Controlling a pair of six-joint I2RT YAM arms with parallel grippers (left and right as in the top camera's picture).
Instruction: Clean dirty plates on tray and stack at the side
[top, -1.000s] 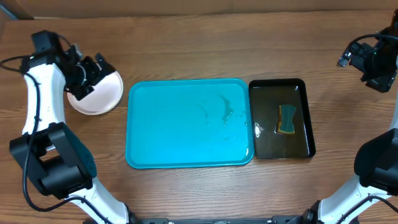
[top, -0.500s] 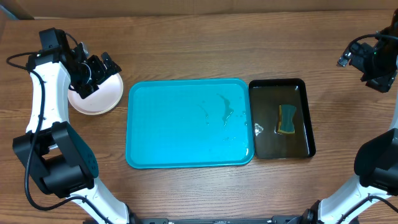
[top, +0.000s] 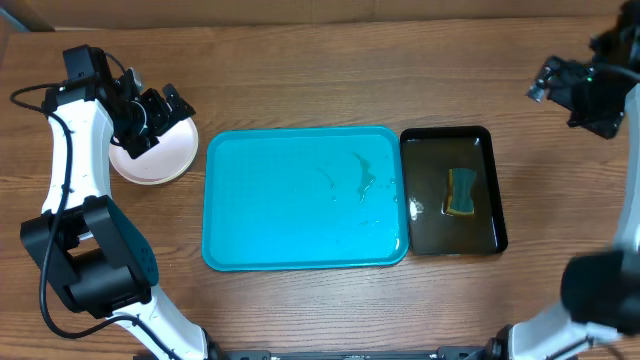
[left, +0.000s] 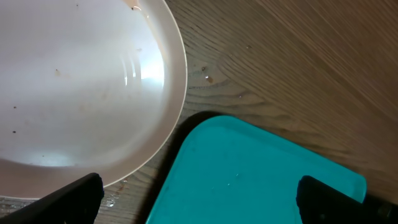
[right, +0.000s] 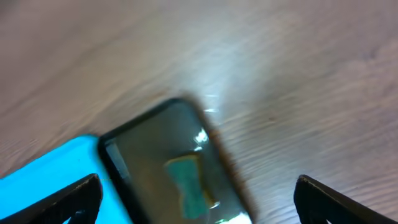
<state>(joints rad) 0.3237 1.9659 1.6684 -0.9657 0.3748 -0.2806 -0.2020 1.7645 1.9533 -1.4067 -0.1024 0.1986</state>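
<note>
Tray: bright turquoise rectangular plastic tray (top: 300, 200), long axis crosswise, between the tools.
Plate: round white plate (top: 165, 160), face up, under left tool (top: 152, 120).
Tools: left tool and right tool (top: 580, 95) both gaping, empty.
Surface: wooden counter (top: 320, 70).

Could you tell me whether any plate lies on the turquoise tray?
No, the overhead view shows the tray holding no plate; the only white plate in view rests off the tray, to its left.

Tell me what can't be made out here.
- Overhead: how many plates are stacked; the left gripper covers part, and only the top one shows.
- Right wrist: the sponge is too blurred for detail.
- Left wrist: the tray is cut off by the bottom edge.
</note>
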